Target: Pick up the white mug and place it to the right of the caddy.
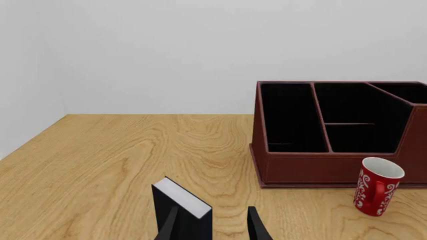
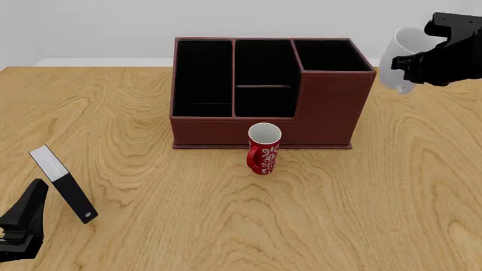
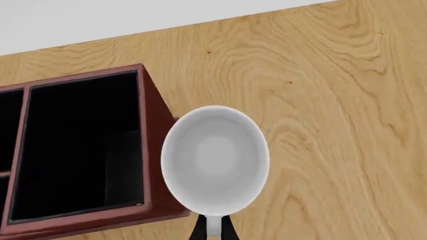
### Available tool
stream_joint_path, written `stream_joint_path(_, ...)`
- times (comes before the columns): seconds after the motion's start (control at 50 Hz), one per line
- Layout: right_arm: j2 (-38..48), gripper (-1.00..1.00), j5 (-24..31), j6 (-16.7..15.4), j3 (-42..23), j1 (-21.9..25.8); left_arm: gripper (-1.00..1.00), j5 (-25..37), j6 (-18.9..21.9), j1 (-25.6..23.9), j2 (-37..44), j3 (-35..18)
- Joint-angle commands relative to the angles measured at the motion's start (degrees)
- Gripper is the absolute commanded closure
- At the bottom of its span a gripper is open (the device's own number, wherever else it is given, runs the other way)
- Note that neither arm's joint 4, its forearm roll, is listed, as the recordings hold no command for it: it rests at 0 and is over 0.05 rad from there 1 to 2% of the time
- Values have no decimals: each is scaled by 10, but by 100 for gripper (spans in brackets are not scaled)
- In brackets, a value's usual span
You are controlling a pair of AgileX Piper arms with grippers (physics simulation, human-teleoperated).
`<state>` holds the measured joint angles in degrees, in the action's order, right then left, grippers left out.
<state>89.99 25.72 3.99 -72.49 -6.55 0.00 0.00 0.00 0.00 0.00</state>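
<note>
From the left wrist camera, the left gripper (image 1: pixel 213 225) shows only as two dark fingers with a clear gap between them, holding nothing. A black slab with a white top face (image 1: pixel 181 207) stands just past them, partly overlapping one finger. Further along the wooden table (image 1: pixel 120 155) sits the caddy (image 1: pixel 333 167), dark red-brown with black-lined compartments, and a red mug with white pattern (image 1: pixel 377 186) stands upright in front of its low wall.

In the front view the caddy (image 2: pixel 263 130) sits mid-table, its right section fronted by a taller wall. The red mug (image 2: pixel 263 149) stands a little in front of it. The slab (image 2: pixel 64 183) leans tilted at the near left, just beside the left gripper (image 2: pixel 22 223), which is low at the table's near edge. Up at the far right, the right gripper (image 2: pixel 412 59) holds the white mug (image 2: pixel 398 56) in the air, tipped, past the caddy's right end.

The right wrist camera looks straight into the white mug (image 3: pixel 215 157), its open mouth facing the lens. The right gripper (image 3: pixel 212 231) fingers pinch the rim nearest the camera, closed on it. Beneath the mug lie the caddy's right corner (image 3: pixel 157 150) and bare table (image 3: pixel 333 125), so the mug hangs over the caddy's right edge.
</note>
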Motion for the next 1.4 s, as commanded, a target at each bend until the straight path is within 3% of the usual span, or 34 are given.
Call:
stream_joint_path(0.02,19,100,-16,11,4,-4,-100,0,0,0,0,0)
stream_joint_path(0.74,47,100,-50,14,37,-16,-100,0,0,0,0,0)
stream_joint_path(1.4,104,100,-71,20,30,-17,-100,0,0,0,0,0)
